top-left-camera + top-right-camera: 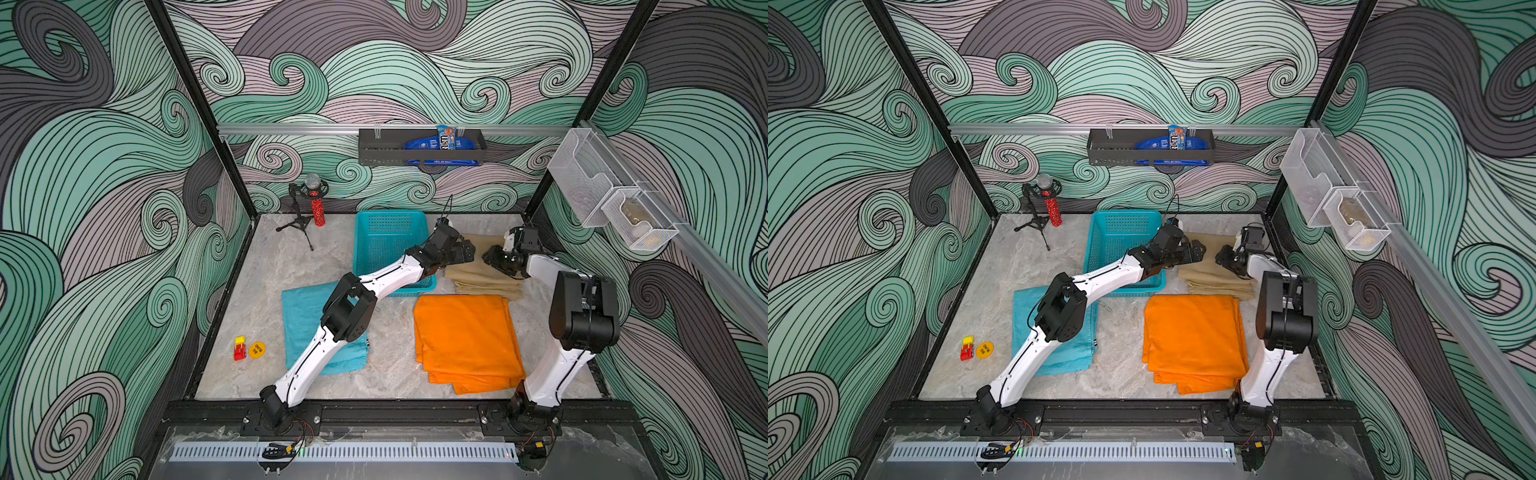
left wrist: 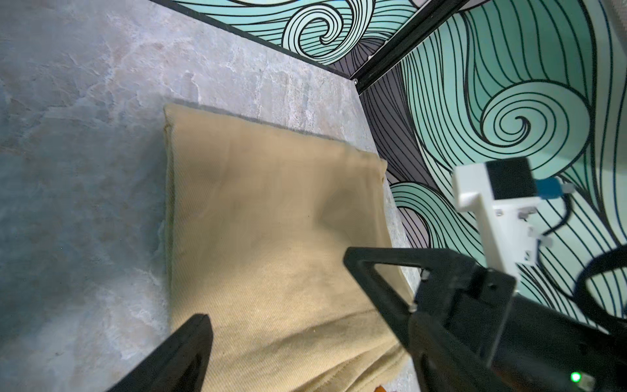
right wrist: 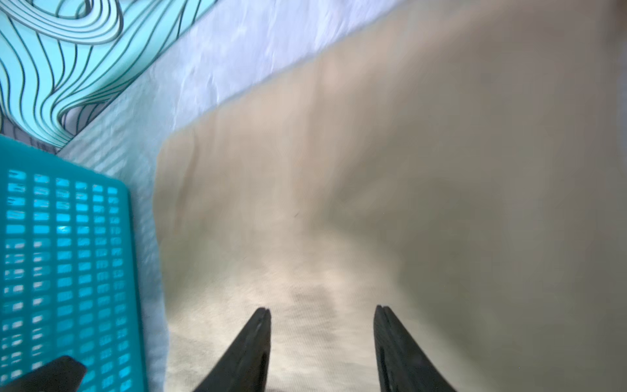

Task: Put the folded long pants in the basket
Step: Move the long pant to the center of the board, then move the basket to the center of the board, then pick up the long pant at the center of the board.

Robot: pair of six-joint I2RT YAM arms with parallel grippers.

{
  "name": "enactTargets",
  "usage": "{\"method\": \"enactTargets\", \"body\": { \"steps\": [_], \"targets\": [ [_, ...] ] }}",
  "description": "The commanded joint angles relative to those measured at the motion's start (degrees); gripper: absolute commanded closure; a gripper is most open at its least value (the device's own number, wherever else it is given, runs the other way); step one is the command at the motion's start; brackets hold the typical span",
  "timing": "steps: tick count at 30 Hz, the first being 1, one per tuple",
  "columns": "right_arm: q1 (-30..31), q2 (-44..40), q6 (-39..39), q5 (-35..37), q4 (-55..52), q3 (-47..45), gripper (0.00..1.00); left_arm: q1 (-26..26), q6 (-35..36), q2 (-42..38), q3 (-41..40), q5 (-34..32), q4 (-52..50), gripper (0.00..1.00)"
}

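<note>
Grey marbled table [image 1: 257, 291] carries three folded long pants: bright orange bundle [image 1: 467, 340] near the front, turquoise blue bundle [image 1: 303, 328] partly under the left arm, khaki tan bundle [image 1: 478, 276] at the back, flat, just right of the one turquoise perforated plastic basket [image 1: 382, 241]. Basket holds nothing; left forearm crosses its near corner. Both pincers over the khaki: left pincer [image 2: 278, 288] spread wide, right pincer [image 3: 322, 310] parted, gripping nothing. One red microphone on a tripod [image 1: 309, 203] far left.
</note>
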Motion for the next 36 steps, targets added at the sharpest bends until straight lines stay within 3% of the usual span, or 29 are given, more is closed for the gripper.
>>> {"method": "enactTargets", "body": {
  "steps": [1,6,10,14,25,28,36],
  "targets": [
    [-3.6,-0.7,-1.8,3.7,-1.2,1.7,0.29,1.1,-0.5,2.6,1.8,-2.2,-0.8,0.07],
    [-10.8,2.4,-2.4,-1.5,-0.2,1.4,0.12,1.3,2.9,1.6,2.2,-6.7,-5.7,0.06],
    [-12.6,4.3,-2.5,-8.3,3.8,-1.2,0.08,2.7,4.6,-0.6,-0.4,-8.9,-7.4,0.06],
    [-12.6,6.6,-2.6,-10.4,4.5,-1.7,0.07,3.2,6.0,-1.2,-0.6,-9.2,-7.5,0.05],
    [-10.7,10.4,-1.3,-14.3,4.7,-2.5,0.14,2.5,1.1,4.5,2.0,1.8,-4.9,0.05],
    [-8.7,11.0,-1.4,-14.5,4.7,-2.3,0.25,1.6,1.1,4.0,2.1,2.5,-4.7,0.05],
    [-7.9,12.2,-0.2,-16.8,4.9,-1.6,0.77,0.8,1.1,4.4,1.1,-1.1,-6.4,0.05]
  ]
}}
